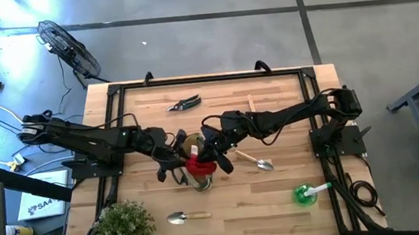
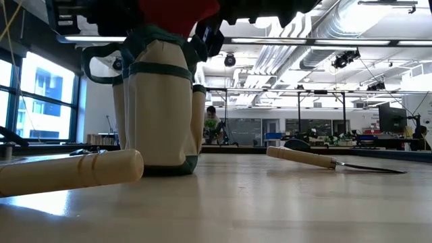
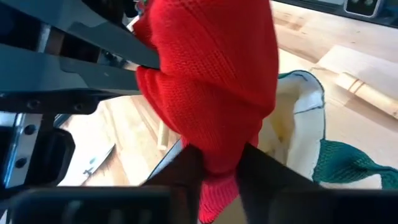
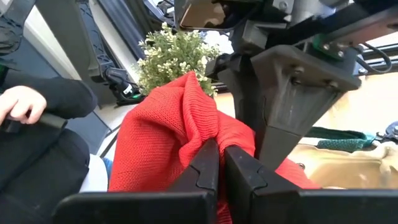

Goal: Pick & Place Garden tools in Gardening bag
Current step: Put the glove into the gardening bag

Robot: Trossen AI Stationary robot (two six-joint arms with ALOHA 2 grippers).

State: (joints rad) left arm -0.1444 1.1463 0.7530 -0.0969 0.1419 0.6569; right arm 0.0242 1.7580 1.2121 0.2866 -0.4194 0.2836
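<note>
The gardening bag [image 1: 194, 173] stands upright slightly below the table's [image 1: 287, 125] centre. The glove-like cloth [image 1: 199, 166] sits above the bag's mouth, held from both sides: the left gripper [image 1: 183, 166] reaches in from 9 o'clock, the right gripper [image 1: 215, 160] from 2 o'clock. Pruning shears [image 1: 185, 103] lie at 12 o'clock from the bag, near the far edge. One trowel [image 1: 254, 160] lies at 3 o'clock, close to the bag. A second trowel [image 1: 187, 217] lies at 6 o'clock. The plant [image 1: 124, 227] stands at 8 o'clock, at the near-left corner. A round piece with a handle [image 1: 309, 193] lies at 4 o'clock, probably flat on the table.
</note>
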